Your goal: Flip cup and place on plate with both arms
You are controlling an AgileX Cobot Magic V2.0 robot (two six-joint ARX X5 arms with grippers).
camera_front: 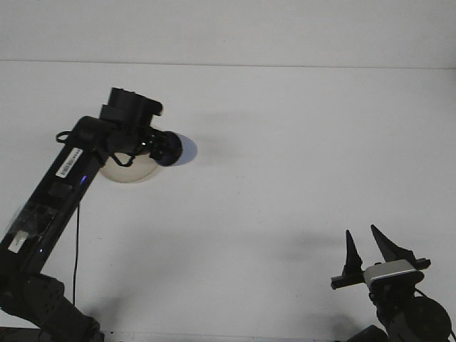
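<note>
Left gripper (169, 150) clamped on pale blue cup (187, 149), cup held on its side in the air just right of cream plate (132, 173), left arm covering most of plate, right gripper (370, 251) at lower right, fingers spread apart, holding nothing, white table (299, 157)

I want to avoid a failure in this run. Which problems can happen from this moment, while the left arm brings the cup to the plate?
1. The left gripper holds the cup tilted on its side, beside the plate rather than above it, so a release now would probably drop it on the table.
2. The arm hides most of the plate, so judging the placement from this view is difficult.
</note>
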